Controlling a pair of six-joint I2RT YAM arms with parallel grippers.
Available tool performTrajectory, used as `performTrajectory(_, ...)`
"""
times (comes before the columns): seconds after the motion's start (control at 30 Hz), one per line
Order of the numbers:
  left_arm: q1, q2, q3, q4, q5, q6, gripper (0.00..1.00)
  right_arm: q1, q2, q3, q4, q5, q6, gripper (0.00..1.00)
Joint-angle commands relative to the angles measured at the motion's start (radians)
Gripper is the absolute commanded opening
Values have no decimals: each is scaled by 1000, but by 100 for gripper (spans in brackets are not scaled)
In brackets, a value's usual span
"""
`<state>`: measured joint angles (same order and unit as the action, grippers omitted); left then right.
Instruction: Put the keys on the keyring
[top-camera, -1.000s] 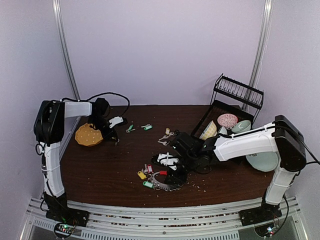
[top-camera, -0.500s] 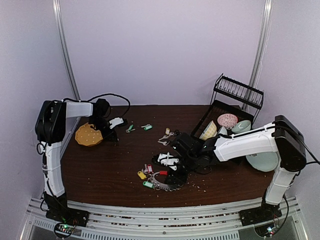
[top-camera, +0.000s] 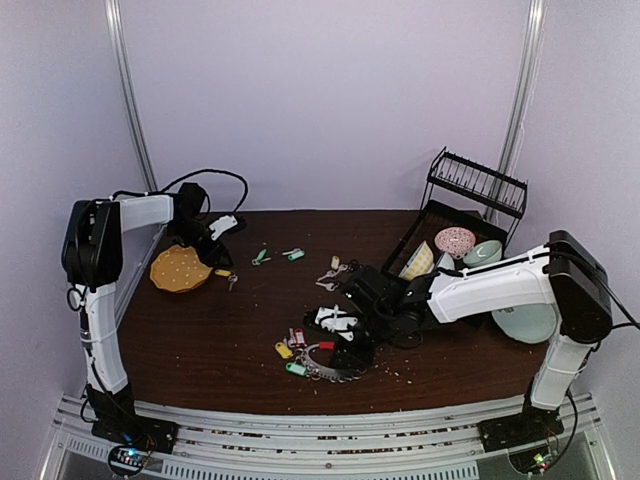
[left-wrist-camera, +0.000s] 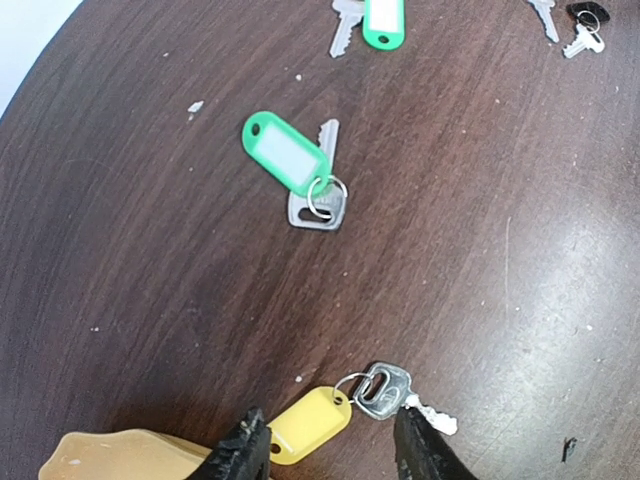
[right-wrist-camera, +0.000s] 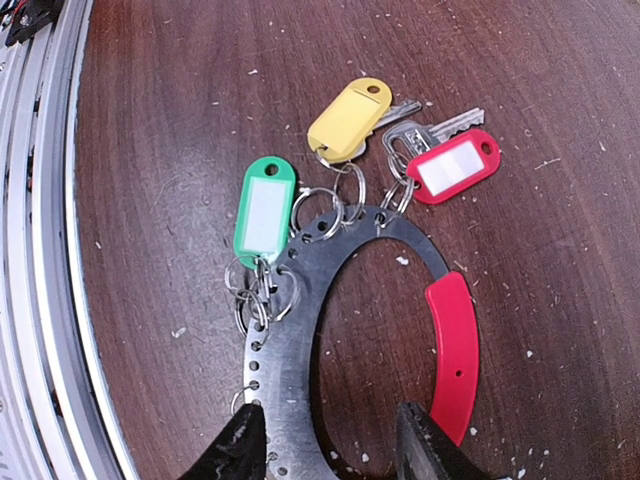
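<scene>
The keyring (right-wrist-camera: 300, 300) is a perforated silver arc joined to a red arc (right-wrist-camera: 455, 350), lying flat on the table. Keys with a green tag (right-wrist-camera: 263, 210), a yellow tag (right-wrist-camera: 350, 118) and a red tag (right-wrist-camera: 455, 165) hang from its holes. My right gripper (right-wrist-camera: 335, 445) stands open over it, the silver arc between its fingers. Another yellow-tagged key (left-wrist-camera: 385, 388) lies on the table between the open fingers of my left gripper (left-wrist-camera: 330, 445), untouched. Past it lie a green-tagged key (left-wrist-camera: 295, 165) and a second green tag (left-wrist-camera: 382, 20).
A yellow dotted plate lies just left of the left gripper (top-camera: 218, 255). Loose silver keys (top-camera: 330, 275) sit mid-table beyond the keyring (top-camera: 330, 365). A black dish rack (top-camera: 450, 240) with bowls stands at the back right, a pale plate (top-camera: 525, 322) beside it.
The left gripper has drawn back toward the far left corner and its jaws have widened; the yellow-tagged key lies on the table below it. The right arm has stayed put.
</scene>
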<state>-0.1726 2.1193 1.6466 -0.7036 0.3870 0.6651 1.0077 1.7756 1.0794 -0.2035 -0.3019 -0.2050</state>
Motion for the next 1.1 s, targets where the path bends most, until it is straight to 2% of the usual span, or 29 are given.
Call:
performTrajectory(0.0,-1,30,4,-2,52,13,44,-5,28,10,2,-34,7,46)
performTrajectory(0.07,-1,45,6,-1,93,13,44,-4,34,10,0,-33,6,46)
performTrajectory(0.23,0,100,7,-6,47,23,42,-5,31,11,-4,-40,8,46)
performTrajectory(0.5,-1,116,21,-47,74,36,36,-4,34,9,-10,-37,7,46)
performTrajectory(0.7,0,81,14,-55,99,52,23,-4,45,19,-10,-39,9,46)
performTrajectory(0.8,0,83,13,-70,106,59,2,-6,47,27,-19,-32,7,46)
performTrajectory(0.97,-1,60,29,-70,152,42,0,-5,37,24,-21,-26,7,46)
performTrajectory(1.07,0,9,34,-23,166,-31,0,-6,22,25,-16,-29,13,46)
